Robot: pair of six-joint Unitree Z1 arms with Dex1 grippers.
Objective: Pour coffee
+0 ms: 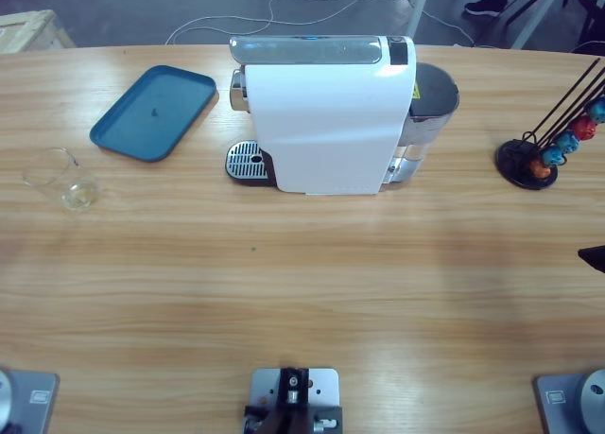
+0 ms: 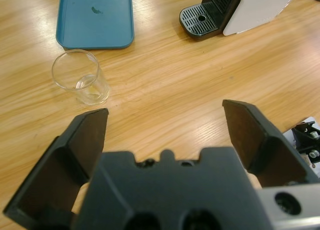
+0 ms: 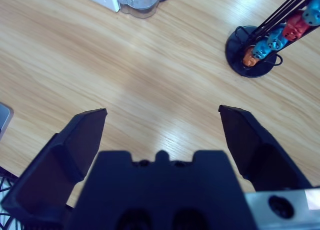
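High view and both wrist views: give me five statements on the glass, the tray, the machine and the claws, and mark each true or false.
1. The clear glass stands on the blue tray. False: it stands on the table, beside the tray.
2. The drip grate of the white coffee machine has nothing on it. True.
3. The left claw is shut on the glass. False: its jaws are open and hold nothing.
4. The right claw is open over bare wood. True.
5. The capsule rack stands between the tray and the machine. False: it stands on the machine's far side from the tray.
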